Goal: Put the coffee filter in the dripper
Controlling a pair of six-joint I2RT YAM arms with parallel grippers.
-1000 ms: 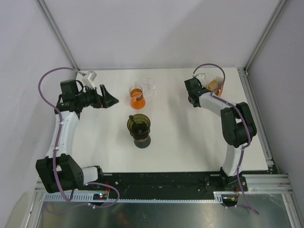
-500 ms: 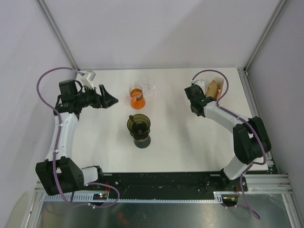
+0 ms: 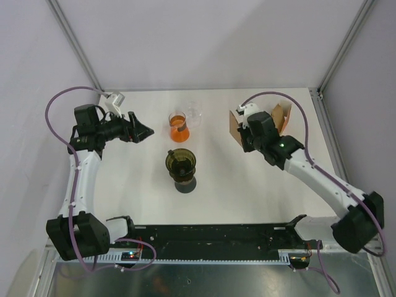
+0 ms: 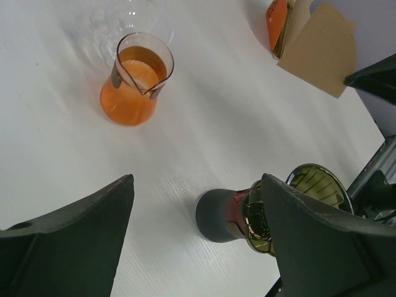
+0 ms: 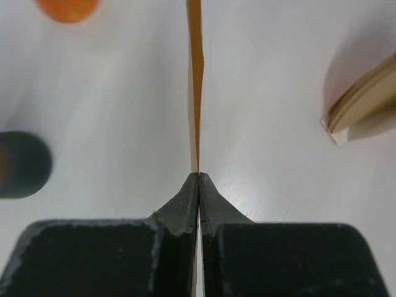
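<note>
Left claw (image 4: 197,185) gapes wide; right claw (image 5: 198,177) pinched shut, seemingly aloft.

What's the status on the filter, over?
Right fingers shut on coffee filter, held upright, right of dripper. Left fingers open, empty. Dripper empty; nothing between them.

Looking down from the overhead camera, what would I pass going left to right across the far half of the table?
left gripper → flask of orange liquid → coffee filter → stack of spare filters
</note>
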